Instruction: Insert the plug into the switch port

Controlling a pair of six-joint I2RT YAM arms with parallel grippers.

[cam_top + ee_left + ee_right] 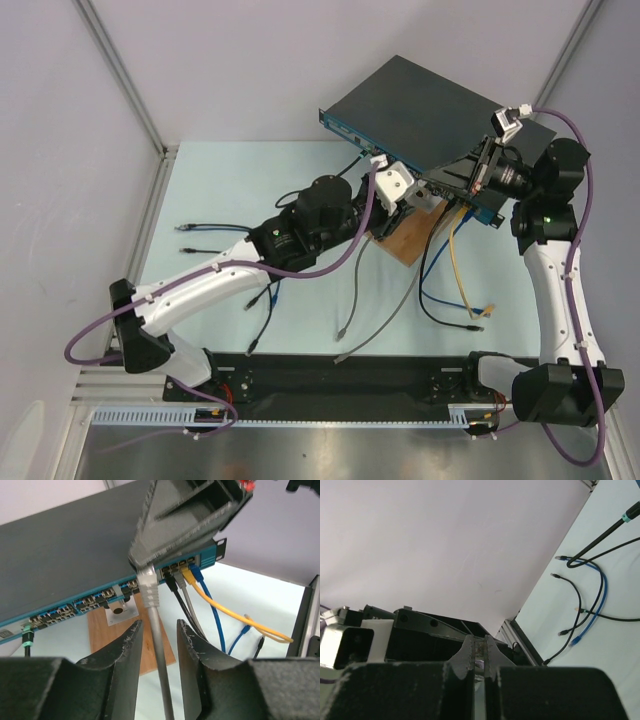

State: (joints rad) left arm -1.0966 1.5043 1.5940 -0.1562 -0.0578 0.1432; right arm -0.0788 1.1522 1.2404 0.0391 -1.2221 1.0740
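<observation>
Right claw [479,647] pinches the grey plug [149,587] at the switch [65,555]. Left claw [158,625] straddles its cable [159,665], about a third open. Keep the plug square and push toward twelve o'clock in the left wrist view.

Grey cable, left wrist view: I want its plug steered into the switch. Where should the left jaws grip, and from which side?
The stiff ribbed boot just behind the plug, approached from below along the grey cable, a jaw on each side. The thin cable would likely flex, and the right gripper covers the plug's tip.
</observation>
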